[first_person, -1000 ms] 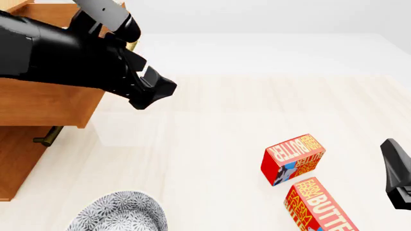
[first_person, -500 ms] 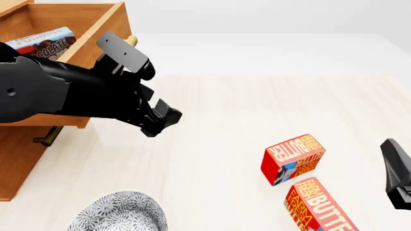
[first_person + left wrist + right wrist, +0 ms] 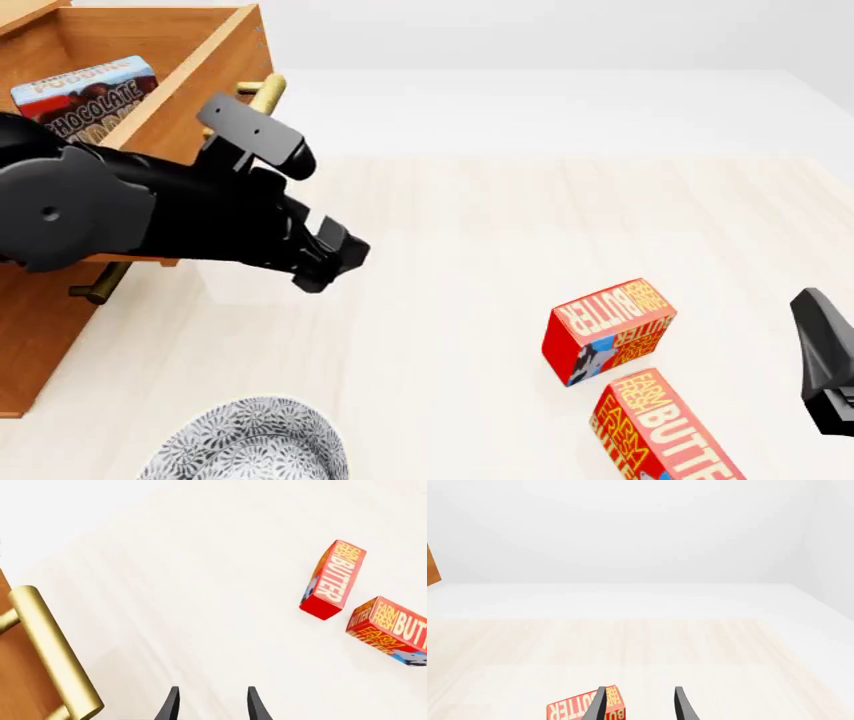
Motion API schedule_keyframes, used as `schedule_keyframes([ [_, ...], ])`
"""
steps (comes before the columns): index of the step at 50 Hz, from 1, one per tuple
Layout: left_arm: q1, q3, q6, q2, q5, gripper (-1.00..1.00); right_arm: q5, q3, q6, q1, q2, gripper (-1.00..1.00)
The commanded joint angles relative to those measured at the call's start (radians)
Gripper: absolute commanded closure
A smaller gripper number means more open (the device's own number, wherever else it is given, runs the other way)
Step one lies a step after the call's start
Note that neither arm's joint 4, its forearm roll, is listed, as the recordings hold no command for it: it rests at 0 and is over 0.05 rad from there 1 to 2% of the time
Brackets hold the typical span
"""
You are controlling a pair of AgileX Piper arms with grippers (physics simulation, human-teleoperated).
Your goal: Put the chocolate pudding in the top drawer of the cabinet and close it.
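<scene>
Chocolate pudding lying inside the top drawer of the cabinet: placing done. Drawer pulled out, closing left. Left pincer released, empty, just beside the drawer's brass handle (not touching). Right pincer released, well apart from the drawer.

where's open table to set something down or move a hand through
The widest bare stretch runs across the far side of the table, beyond the butter boxes and right of the open top drawer. The middle, between the left gripper and the boxes, is also free. It is crowded near-right around the two boxes, and near-left by the patterned bowl and cabinet.
</scene>
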Motion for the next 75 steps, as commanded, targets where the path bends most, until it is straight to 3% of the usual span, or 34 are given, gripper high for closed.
schedule_keyframes([
  [1, 0.056, 0.019, -0.036, 0.016, -0.029, -1.0, -0.003, 0.003, 0.001, 0.0, 0.001, -1.0],
  [19, 0.176, 0.065, -0.053, 0.01, -0.074, -1.0, -0.003, 0.003, 0.001, 0.0, 0.001, -1.0],
  [24, 0.138, 0.039, -0.11, 0.028, -0.072, -1.0, -0.003, 0.003, 0.001, 0.0, 0.001, -1.0],
  [34, 0.19, 0.046, -0.106, 0.006, -0.071, -1.0, -0.003, 0.003, 0.001, 0.0, 0.001, -1.0],
  [43, 0.283, 0.062, -0.052, -0.052, -0.05, -1.0, -0.003, 0.003, 0.001, 0.001, 0.001, -1.0],
  [55, 0.308, 0.071, -0.106, -0.058, -0.061, -1.0, -0.003, 0.003, 0.001, 0.0, 0.001, -1.0],
  [75, 0.421, 0.067, -0.102, -0.089, -0.07, -1.0, -0.003, 0.003, 0.001, 0.0, 0.001, -1.0],
])
